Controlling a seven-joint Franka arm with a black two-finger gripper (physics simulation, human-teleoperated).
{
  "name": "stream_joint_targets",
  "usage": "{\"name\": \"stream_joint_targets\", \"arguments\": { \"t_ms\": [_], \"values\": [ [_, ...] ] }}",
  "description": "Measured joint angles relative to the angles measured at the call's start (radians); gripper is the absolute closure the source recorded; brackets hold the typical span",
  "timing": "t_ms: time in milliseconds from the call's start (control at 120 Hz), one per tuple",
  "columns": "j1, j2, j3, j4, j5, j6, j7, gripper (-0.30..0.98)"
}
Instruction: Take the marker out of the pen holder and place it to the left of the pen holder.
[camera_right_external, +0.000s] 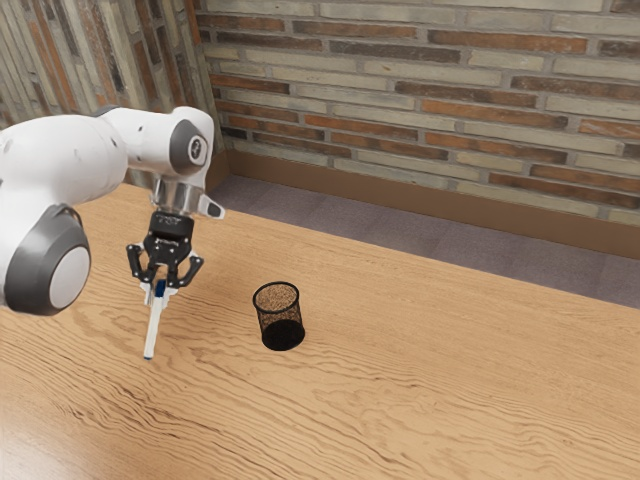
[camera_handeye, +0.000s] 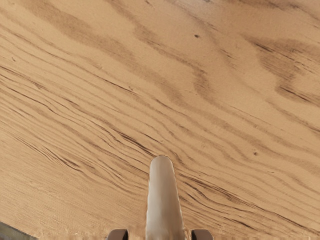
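Clock directions are referring to a face laid upright on the exterior view, with twelve at its upper edge. The end effector (camera_right_external: 161, 285) is pointing downward above the desk (camera_right_external: 430, 370) and is holding the marker (camera_right_external: 153, 325) between its two fingers. The marker, pale with blue at both ends, is hanging nearly upright, its lower end tilting slightly from six toward seven o'clock; whether that end is touching the desk cannot be told. The pen holder (camera_right_external: 266, 322), a black mesh cup, is standing upright on the desk, with the marker outside it, well apart, at about nine o'clock. The arm (camera_right_external: 62, 150) is reaching in from ten o'clock. A brick wall (camera_right_external: 420, 100) is rising beyond the desk toward one o'clock. In the wrist view, the marker's pale body is extending from the end effector over the wood grain.
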Motion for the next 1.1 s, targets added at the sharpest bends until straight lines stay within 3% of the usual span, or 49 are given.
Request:
{"name": "stream_joint_targets", "arguments": {
  "t_ms": [183,325,433,675,1100],
  "values": [
    [-0.026,-0.031,0.002,0.003,-0.003,-0.05,-0.018,0.27],
    [-0.299,-0.423,-0.012,-0.091,0.153,0.114,0.03,0.14],
    [-0.405,-0.545,-0.027,-0.122,0.217,0.236,0.09,0.09],
    [-0.423,-0.58,-0.042,-0.142,0.251,0.329,0.19,0.04],
    [-0.391,-0.582,-0.039,-0.173,0.256,0.36,0.292,0.02]
  ]
}}
